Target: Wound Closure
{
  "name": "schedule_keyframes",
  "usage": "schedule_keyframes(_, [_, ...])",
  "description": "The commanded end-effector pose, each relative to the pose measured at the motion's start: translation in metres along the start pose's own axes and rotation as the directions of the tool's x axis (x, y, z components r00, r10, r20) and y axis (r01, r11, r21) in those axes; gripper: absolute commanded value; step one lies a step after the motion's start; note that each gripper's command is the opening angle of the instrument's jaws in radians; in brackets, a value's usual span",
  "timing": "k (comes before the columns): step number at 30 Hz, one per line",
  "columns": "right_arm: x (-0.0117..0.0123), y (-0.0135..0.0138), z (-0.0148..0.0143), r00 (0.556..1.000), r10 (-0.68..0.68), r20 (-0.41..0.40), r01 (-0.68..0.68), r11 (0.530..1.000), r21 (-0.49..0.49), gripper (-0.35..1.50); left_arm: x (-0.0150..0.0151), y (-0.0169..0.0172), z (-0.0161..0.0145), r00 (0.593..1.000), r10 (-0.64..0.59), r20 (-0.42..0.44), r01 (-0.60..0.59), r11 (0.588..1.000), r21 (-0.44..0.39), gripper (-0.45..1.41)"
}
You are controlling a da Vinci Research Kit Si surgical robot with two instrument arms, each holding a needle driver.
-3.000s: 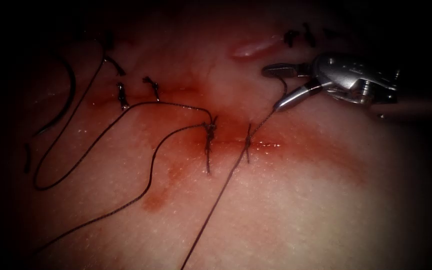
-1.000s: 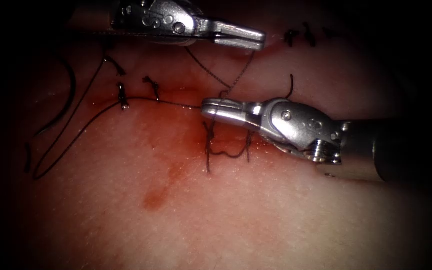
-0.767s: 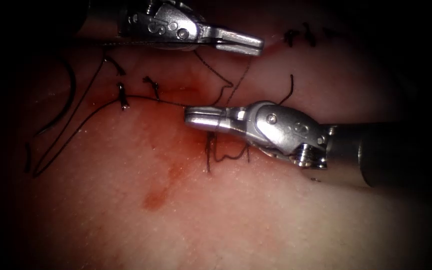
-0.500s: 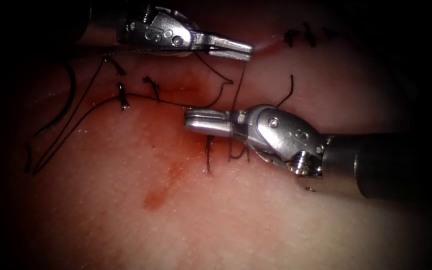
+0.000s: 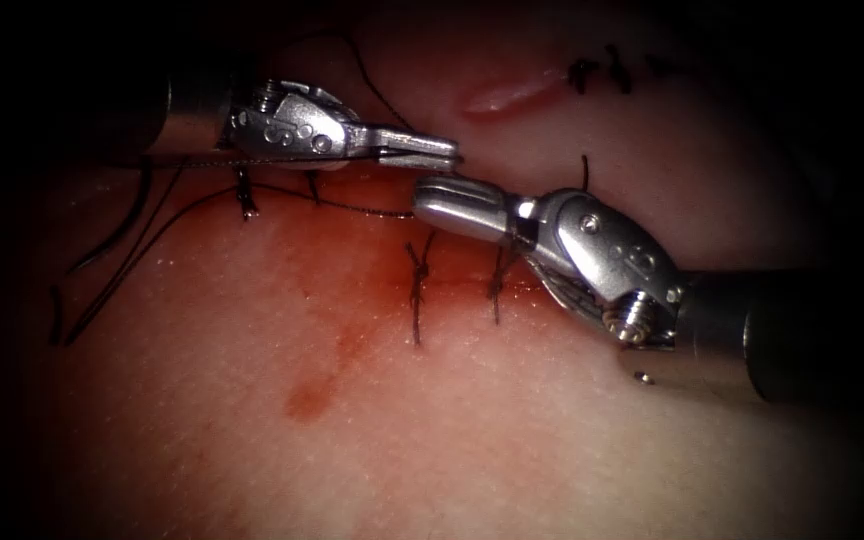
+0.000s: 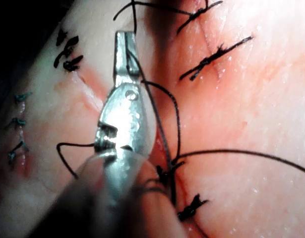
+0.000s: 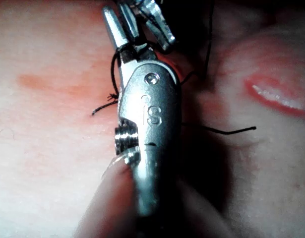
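Observation:
My left tool comes in from the upper left, its jaws shut on the thread, which rises from them. Its tip sits just above the tip of my right tool. The right tool's jaws are shut with nothing seen between them, and a turn of thread is wrapped around them near the hinge. The left tool has thread running along its jaws. The curved needle lies free on the tissue at the far left, held by neither tool. Two tied stitches cross the cut.
Older stitches sit further left along the cut. A long thread runs left from the tools toward the needle. Red fluid stains the tissue below the cut. Dark tied stitches lie at the far upper right, and a short thread end stands behind the right tool.
The left tool came down and to the left, meeting the right tool's tip. The slack loop between the two stitches has been drawn away. The right tool shifted slightly right and up.

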Motion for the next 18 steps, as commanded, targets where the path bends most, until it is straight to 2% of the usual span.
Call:
schedule_keyframes(1, [-0.0006, -0.0002, 0.0005, 1.000, 0.021, 0.013, -0.021, 0.999, -0.046, 0.46, -0.0004, -0.0002, 0.0006, 1.000, 0.000, 0.002, 0.000, 1.000, 0.004, -0.45])
schedule_keyframes(2, [-0.0007, -0.0002, 0.0004, 0.998, 0.063, 0.023, -0.061, 0.996, -0.072, 0.36, -0.0003, 0.0001, 0.0006, 1.000, 0.002, 0.003, -0.002, 1.000, 0.006, -0.45])
schedule_keyframes(5, [-0.0009, -0.0001, -0.0002, 0.981, 0.189, 0.037, -0.175, 0.954, -0.243, 0.09, 0.0002, 0.0015, 0.0013, 1.000, 0.008, 0.010, -0.008, 1.000, 0.012, -0.45])
schedule_keyframes(7, [-0.0007, 0.0000, -0.0008, 0.961, 0.275, 0.024, -0.255, 0.917, -0.306, 0.07, 0.0007, 0.0026, 0.0020, 1.000, 0.008, 0.022, -0.008, 1.000, 0.012, -0.45])
schedule_keyframes(12, [-0.0005, 0.0001, -0.0021, 0.938, 0.346, 0.030, -0.303, 0.857, -0.417, 0.16, 0.0020, 0.0047, 0.0039, 0.999, 0.018, 0.037, -0.019, 1.000, 0.010, -0.45])
schedule_keyframes(13, [-0.0006, 0.0001, -0.0023, 0.930, 0.365, 0.034, -0.315, 0.843, -0.437, 0.21, 0.0024, 0.0049, 0.0043, 0.999, 0.019, 0.034, -0.019, 1.000, 0.008, -0.45])
schedule_keyframes(15, [-0.0010, 0.0000, -0.0029, 0.917, 0.398, 0.039, -0.329, 0.806, -0.491, 0.51, 0.0030, 0.0050, 0.0048, 0.999, 0.018, 0.030, -0.018, 1.000, 0.007, -0.45])
schedule_keyframes(16, [-0.0012, -0.0001, -0.0033, 0.909, 0.415, 0.040, -0.339, 0.792, -0.508, 0.57, 0.0034, 0.0049, 0.0052, 0.999, 0.017, 0.030, -0.017, 1.000, 0.008, -0.45])
schedule_keyframes(18, [-0.0017, -0.0003, -0.0040, 0.895, 0.444, 0.032, -0.357, 0.759, -0.544, 0.54, 0.0039, 0.0048, 0.0058, 0.999, 0.015, 0.029, -0.016, 1.000, 0.010, -0.45])
